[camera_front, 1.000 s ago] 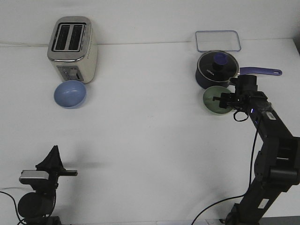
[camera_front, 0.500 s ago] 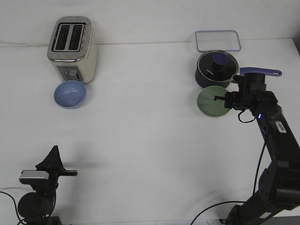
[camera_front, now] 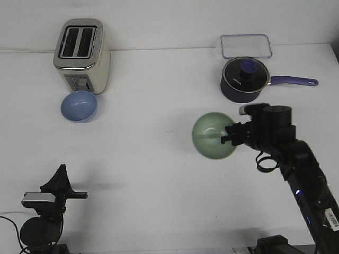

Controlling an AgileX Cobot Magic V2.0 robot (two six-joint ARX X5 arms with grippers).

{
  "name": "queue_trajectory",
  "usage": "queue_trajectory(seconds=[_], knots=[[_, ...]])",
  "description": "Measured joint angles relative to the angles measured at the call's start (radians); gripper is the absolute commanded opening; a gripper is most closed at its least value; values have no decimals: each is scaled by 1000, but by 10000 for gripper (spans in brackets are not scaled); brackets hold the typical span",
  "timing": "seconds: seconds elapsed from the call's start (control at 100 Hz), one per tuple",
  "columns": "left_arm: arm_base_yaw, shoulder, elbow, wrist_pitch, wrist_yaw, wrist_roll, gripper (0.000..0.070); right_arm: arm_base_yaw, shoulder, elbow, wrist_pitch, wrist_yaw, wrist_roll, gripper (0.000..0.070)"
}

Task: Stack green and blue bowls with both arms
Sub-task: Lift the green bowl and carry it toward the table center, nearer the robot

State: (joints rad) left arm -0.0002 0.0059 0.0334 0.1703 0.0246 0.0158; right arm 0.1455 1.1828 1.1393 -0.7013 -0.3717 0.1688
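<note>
Left end effector [camera_front: 59, 180] is being kept low at the near worktop [camera_front: 159, 174] edge; its jaws are shut on nothing. Beside the toaster [camera_front: 82, 55], the blue bowl [camera_front: 79, 106] is being left as the likely stacking base. Right end effector [camera_front: 229, 135] is being clamped on the green bowl [camera_front: 212, 135], held aloft for carrying.

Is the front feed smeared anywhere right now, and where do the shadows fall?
Front view: the green bowl held at the right gripper has a soft, smeared rim, likely motion blur; the blue bowl and toaster look sharp. A faint shadow stretches right of the left gripper on the white table. Lighting is flat, without harsh glare.
</note>
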Motion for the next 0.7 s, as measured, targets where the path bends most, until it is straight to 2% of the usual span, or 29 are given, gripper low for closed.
queue_trajectory(seconds=[0.12,0.35,0.47,0.7], knots=[[0,0,0,2,0,0,15,144,-17,-109,60,8,53,0],[0,0,0,1,0,0,15,369,50,-202,140,111,109,0],[0,0,0,1,0,0,15,414,119,-204,199,114,117,0],[0,0,0,1,0,-3,15,443,284,-209,235,114,116,0]])
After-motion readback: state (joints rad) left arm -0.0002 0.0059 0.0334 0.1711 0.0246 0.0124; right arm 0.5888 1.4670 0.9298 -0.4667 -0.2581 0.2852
